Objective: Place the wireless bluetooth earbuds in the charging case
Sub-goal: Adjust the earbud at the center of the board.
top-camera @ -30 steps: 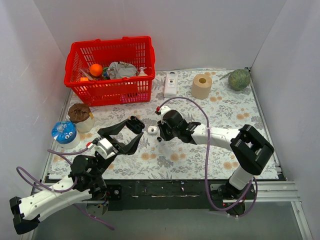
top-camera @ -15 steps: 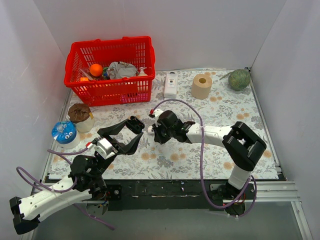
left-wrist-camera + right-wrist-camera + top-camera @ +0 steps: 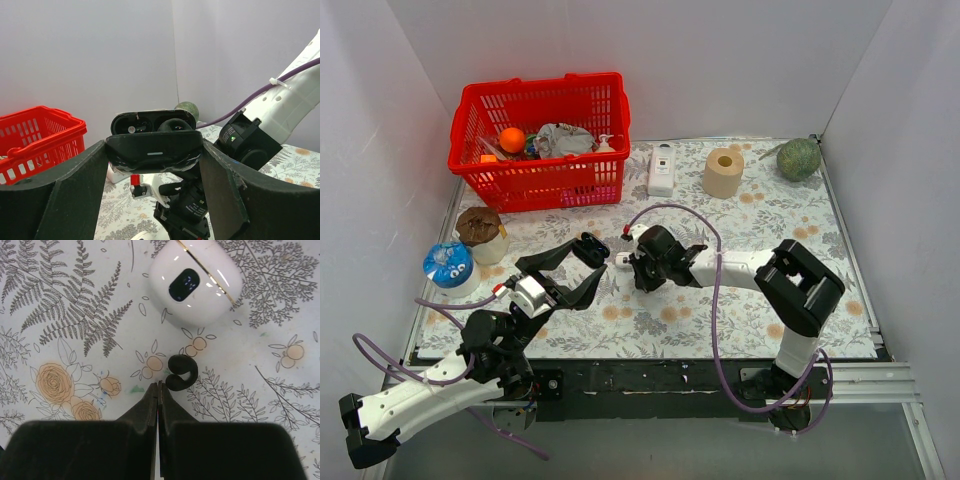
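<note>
My left gripper (image 3: pixel 154 150) is shut on a black charging case (image 3: pixel 154 146) and holds it open above the mat; it also shows in the top view (image 3: pixel 588 250). I cannot tell what is in its sockets. My right gripper (image 3: pixel 158 385) is shut and empty, with its tips just above the floral mat. A black hook-shaped earbud (image 3: pixel 181 372) lies on the mat just right of those tips, not held. A closed white case (image 3: pixel 197 282) with a dark oval window lies just beyond it. In the top view the right gripper (image 3: pixel 638 268) is next to the white case (image 3: pixel 622 260), close to the left gripper.
A red basket (image 3: pixel 540 140) full of items stands at the back left. A white box (image 3: pixel 662 170), a paper roll (image 3: pixel 724 172) and a green ball (image 3: pixel 799 158) line the back. A brown-lidded cup (image 3: pixel 480 232) and a blue-lidded cup (image 3: pixel 448 265) stand at the left.
My right gripper has moved down, closer to the mat. The left arm and the black case have not moved.
</note>
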Motion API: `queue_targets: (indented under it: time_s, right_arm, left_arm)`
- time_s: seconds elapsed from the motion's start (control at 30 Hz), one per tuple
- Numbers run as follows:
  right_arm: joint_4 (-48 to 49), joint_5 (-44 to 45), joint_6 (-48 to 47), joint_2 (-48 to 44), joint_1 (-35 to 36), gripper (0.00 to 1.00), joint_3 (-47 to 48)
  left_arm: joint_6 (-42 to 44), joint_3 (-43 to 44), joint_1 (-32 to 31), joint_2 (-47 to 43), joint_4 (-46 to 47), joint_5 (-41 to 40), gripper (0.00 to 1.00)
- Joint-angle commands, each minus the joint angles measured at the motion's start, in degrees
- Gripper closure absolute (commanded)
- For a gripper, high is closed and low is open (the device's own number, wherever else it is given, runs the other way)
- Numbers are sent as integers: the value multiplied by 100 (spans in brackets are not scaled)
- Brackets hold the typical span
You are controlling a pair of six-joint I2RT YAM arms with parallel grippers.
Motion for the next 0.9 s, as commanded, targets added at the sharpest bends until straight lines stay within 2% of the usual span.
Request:
queue_targets:
  time_s: [0.0,0.37,0.57,0.73,0.87]
  right_arm:
    - [-23,311,-114,-20,-160,99,-101]
    - [-155,803,-246,-213,-634,99,-295]
    - [81,733,-185,-617,-661,99,-452]
    - [407,382,-26,-1056,-398,93,-558]
    - [487,-223,9,-820,-73,99,-261]
  left_arm:
    - [46,87,-9,28,-14,1,100]
    - [28,78,-9,28,4,-17,100]
    - [37,79,-9,28,-22,-43,100]
    - [-7,52,-9,37,4,-25,100]
    - [-33,43,-9,63,66,-8,100]
